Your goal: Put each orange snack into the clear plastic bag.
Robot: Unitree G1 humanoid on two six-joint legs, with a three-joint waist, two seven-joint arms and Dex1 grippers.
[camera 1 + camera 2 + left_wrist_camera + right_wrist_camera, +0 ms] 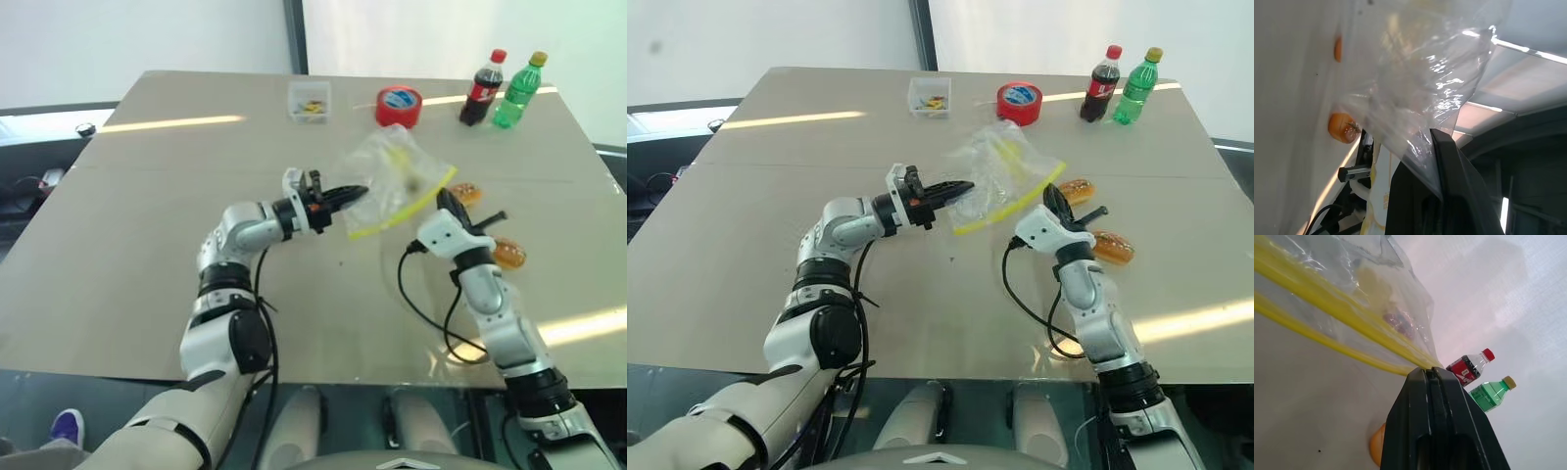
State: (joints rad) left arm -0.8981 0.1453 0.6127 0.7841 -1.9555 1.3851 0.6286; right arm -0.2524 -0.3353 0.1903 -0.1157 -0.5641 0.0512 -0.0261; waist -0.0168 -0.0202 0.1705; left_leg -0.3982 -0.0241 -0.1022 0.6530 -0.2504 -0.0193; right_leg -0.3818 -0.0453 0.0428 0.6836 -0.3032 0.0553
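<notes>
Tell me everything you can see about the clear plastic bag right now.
The clear plastic bag is crinkly, transparent film with a yellow seal strip along one edge and faint yellow print. It hangs lifted above the table, stretched between both tools: the left tool is shut on its plain side, the right tool is shut on the corner of the yellow strip. Both orange snacks lie outside it on the table, beside the right arm.

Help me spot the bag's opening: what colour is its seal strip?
Yellow seal strip on the clear plastic bag; the right wrist view shows it best.
</notes>
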